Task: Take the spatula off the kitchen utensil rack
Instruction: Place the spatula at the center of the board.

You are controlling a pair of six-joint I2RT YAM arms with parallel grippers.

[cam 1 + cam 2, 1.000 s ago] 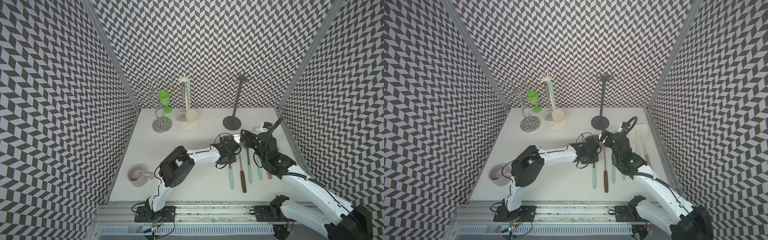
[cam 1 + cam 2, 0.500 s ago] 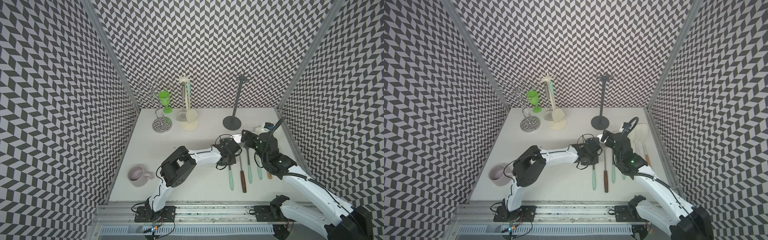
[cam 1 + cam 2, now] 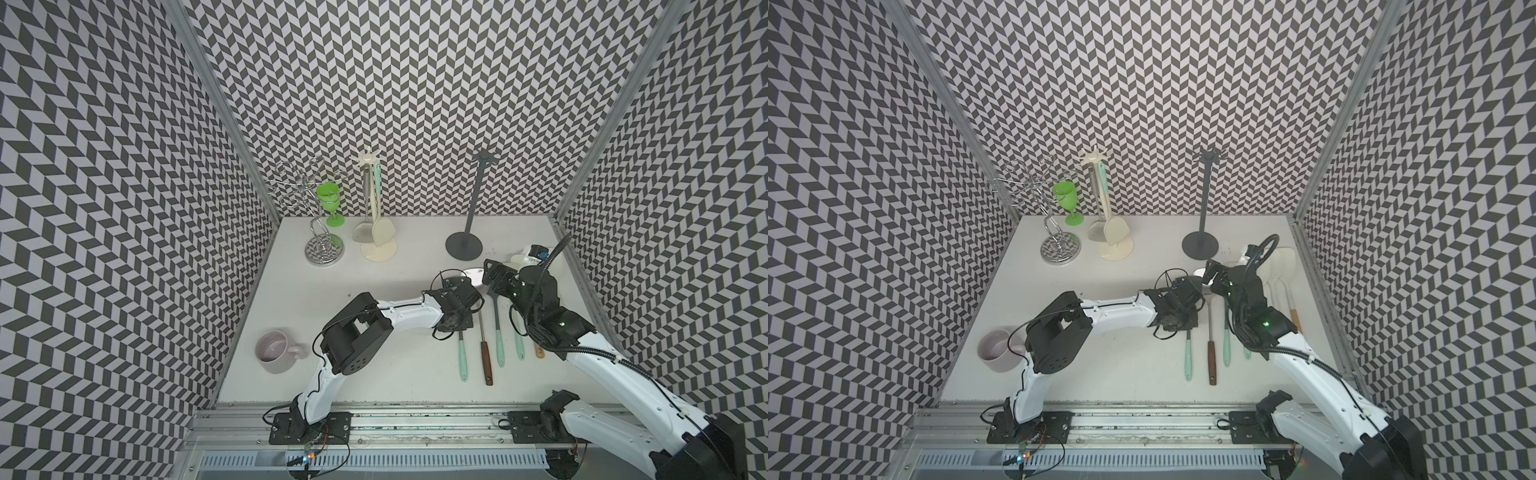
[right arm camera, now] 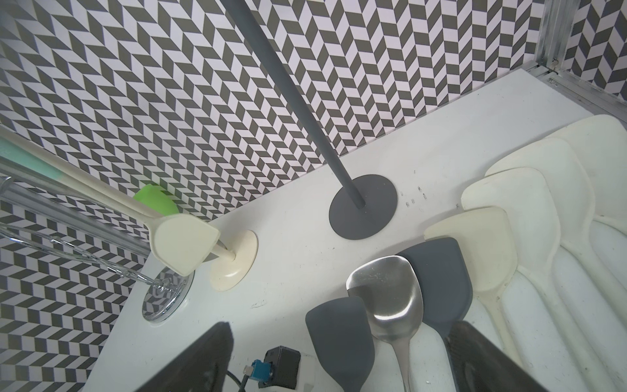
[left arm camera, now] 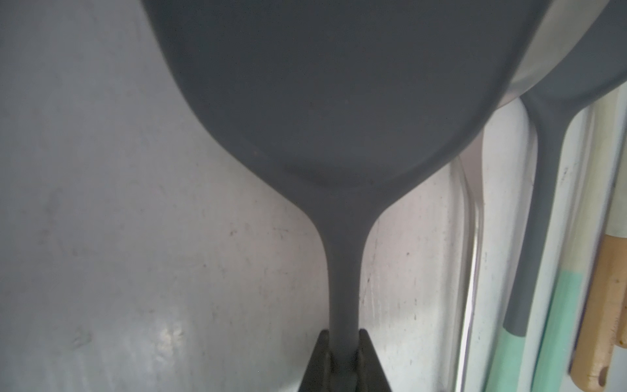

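Down on the table [image 5: 101, 237], left hand [image 5: 342, 363] grips grey spatula [image 5: 339, 101], its blade cropped; right hand [image 4: 342, 359] gapes wide.

Three walls [image 3: 415, 83] papered in black-and-white chevrons enclose a white tabletop [image 3: 332, 291], meeting at bare metal corner posts [image 3: 230, 124]. The back wall rises beyond the right gripper [image 3: 492, 274]; an aluminium rail [image 3: 415, 409] edges the table behind it. The light is soft and even.
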